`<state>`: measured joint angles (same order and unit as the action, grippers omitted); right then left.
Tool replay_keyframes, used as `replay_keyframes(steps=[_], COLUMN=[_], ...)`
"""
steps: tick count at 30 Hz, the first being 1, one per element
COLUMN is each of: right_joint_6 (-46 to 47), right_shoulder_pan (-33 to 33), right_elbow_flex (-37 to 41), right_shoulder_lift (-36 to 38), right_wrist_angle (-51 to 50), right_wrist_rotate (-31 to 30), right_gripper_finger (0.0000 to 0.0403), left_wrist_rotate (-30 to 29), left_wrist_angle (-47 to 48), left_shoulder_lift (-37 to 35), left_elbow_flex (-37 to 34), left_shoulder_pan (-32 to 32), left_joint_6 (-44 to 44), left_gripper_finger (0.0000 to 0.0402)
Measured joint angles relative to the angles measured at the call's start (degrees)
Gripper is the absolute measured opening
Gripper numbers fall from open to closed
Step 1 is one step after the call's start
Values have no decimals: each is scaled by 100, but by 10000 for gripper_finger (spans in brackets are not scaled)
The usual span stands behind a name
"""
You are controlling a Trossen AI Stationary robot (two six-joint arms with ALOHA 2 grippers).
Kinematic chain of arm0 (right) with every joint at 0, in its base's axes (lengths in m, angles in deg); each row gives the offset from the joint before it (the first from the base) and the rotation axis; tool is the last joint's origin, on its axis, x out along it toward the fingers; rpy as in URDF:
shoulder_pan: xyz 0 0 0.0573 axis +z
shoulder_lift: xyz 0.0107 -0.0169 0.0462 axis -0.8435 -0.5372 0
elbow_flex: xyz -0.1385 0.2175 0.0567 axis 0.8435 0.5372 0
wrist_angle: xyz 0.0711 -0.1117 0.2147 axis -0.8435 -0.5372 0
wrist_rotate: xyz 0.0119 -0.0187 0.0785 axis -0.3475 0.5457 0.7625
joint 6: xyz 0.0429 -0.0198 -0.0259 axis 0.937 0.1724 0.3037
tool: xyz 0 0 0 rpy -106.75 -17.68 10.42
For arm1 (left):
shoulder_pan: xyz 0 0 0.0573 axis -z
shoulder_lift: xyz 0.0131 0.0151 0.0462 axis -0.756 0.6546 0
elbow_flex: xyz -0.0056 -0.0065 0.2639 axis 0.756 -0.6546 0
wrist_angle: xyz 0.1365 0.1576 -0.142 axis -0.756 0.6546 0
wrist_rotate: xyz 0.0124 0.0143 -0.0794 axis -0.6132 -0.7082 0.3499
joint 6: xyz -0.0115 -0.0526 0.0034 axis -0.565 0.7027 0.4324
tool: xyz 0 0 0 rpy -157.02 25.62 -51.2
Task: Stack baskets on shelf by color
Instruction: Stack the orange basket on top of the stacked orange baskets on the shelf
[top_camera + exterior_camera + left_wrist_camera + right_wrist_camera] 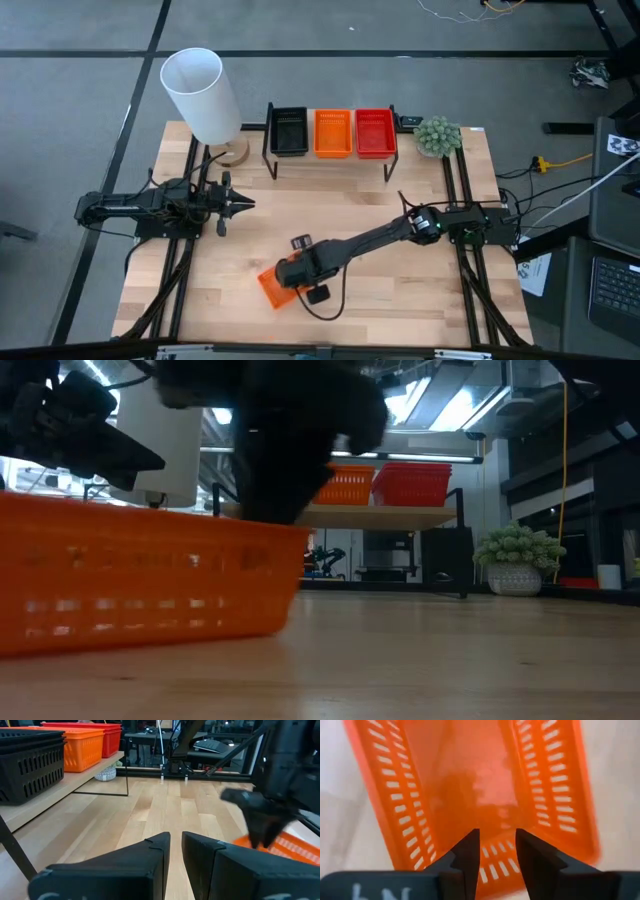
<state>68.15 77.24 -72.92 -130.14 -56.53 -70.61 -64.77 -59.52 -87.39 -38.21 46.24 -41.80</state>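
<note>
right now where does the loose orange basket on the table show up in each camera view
High view: the loose orange basket lies near the table's front edge, partly under the right gripper.
Low view: it fills the left foreground.
Left wrist view: only a corner shows at the right edge.
Right wrist view: it fills the frame, beyond the open fingers.
Shared landmark: the shelf, except in the right wrist view.

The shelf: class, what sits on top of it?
On the shelf sit black baskets, orange baskets and red baskets, side by side. From above, how many each stack holds cannot be seen.
</note>
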Motion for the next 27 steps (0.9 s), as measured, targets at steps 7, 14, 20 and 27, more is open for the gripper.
replay_keyframes(steps=[7, 14, 20, 27], right_joint_6=[784, 1244, 1081, 948], right_shoulder_pan=[-25, -25, 76, 122], right_elbow_flex=[-380, -352, -352, -344], right_shoulder_lift=[2, 56, 154, 587], right_wrist_angle=[-2120, -2940, -2917, -2917], right_wrist_rotate=[-347, -376, -903, -1278], right_gripper_finger=[126, 126, 126, 126], left_wrist_rotate=[0, 2, 0, 0], left_wrist_angle=[0, 0, 2, 0], left_shoulder_lift=[0, -1, 0, 0], left_elbow_flex=[0, 0, 0, 0], left_shoulder_pan=[0, 1, 1, 2], left_joint_6=[1, 0, 0, 2], left_gripper_finger=[41, 41, 41, 41])
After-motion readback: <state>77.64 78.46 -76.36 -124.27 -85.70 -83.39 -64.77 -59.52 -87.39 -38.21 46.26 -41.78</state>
